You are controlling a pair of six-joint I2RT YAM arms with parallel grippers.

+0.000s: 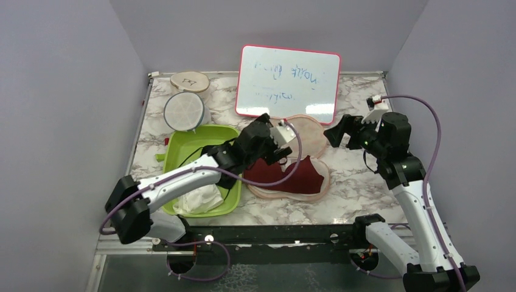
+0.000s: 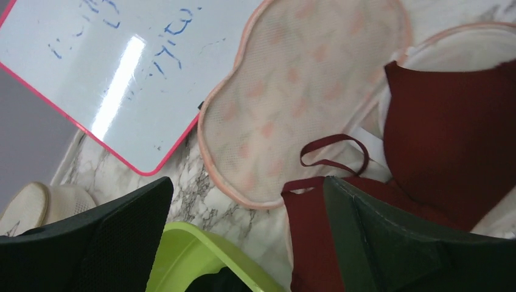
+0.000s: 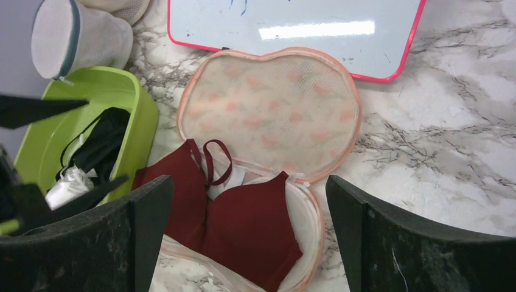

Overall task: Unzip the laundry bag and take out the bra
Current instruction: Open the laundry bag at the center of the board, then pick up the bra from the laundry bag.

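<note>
Black fingers of the left gripper [image 2: 246, 188] stand wide apart with nothing between them. They hang well above the left edge of the laundry bag [image 3: 268, 109], over the strap end of the bra [image 3: 243, 225]. The right gripper [image 3: 247, 182] is spread just as wide and also holds nothing. In the top view it sits off the bag's right side, above the marble table [image 3: 438, 121].

The bag lies unzipped and folded open like a clamshell. Its far half is bare, with peach mesh, pale orange leaf prints and a peach rim showing. The maroon bra lies cups-up across the near half, untouched by either gripper. Its two thin straps loop toward the fold, and its left cup seems to reach past the rim on that side.

Just left of the bag sits a lime-green tub [image 3: 140, 115]. It holds a black garment [image 3: 103, 140] toward the back and a crumpled white cloth [image 1: 198, 198] toward the front. Beyond the tub, farther left and back from the bag, are a round white mesh cylinder [image 1: 184, 111] and a round beige-topped cylinder [image 1: 190, 81]. The beige one carries a small dark mark that cannot be read.

Behind the bag leans a pink-framed whiteboard [image 3: 292, 30], its lower edge just beside the bag's far rim. Two lines of blue handwriting cross it, but they are too faint to make out.
</note>
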